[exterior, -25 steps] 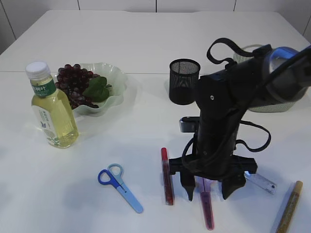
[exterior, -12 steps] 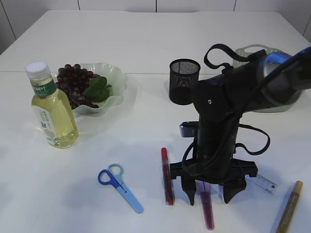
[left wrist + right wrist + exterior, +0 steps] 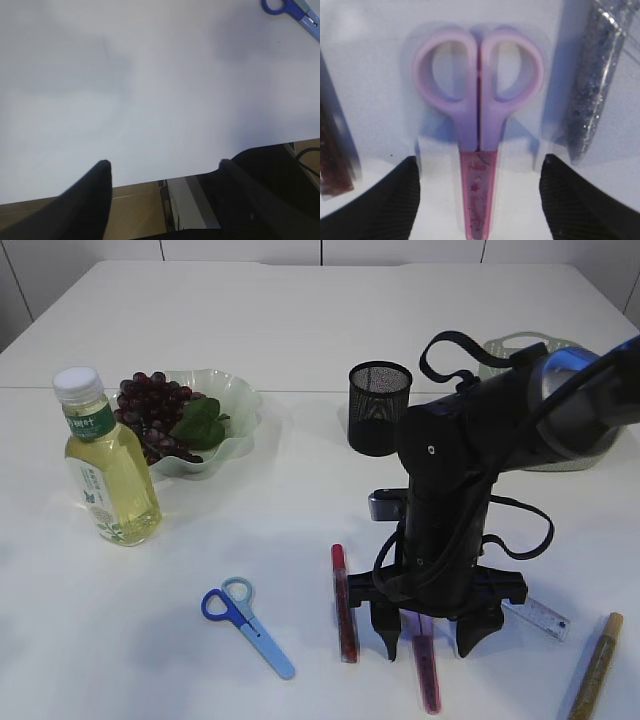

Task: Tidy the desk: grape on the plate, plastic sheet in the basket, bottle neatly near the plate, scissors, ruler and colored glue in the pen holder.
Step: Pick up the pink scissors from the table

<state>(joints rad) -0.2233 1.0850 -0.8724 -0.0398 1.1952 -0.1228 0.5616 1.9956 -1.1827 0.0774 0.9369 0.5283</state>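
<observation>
Flanking the pink scissors (image 3: pixel 478 130): red glue (image 3: pixel 344 605) and silver glitter glue.

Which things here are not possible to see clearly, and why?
- Silver glitter glue, exterior view: mostly behind the right gripper.
- Green basket, exterior view: contents hidden by the arm.
- Blue-handled scissors, left wrist view: cut off by the edge.
- Pink scissors, right wrist view: blade print blurred.

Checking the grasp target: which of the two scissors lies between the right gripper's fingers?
The pink scissors, lying flat between the open fingers; the blue scissors lie off to the left, untouched.
</observation>
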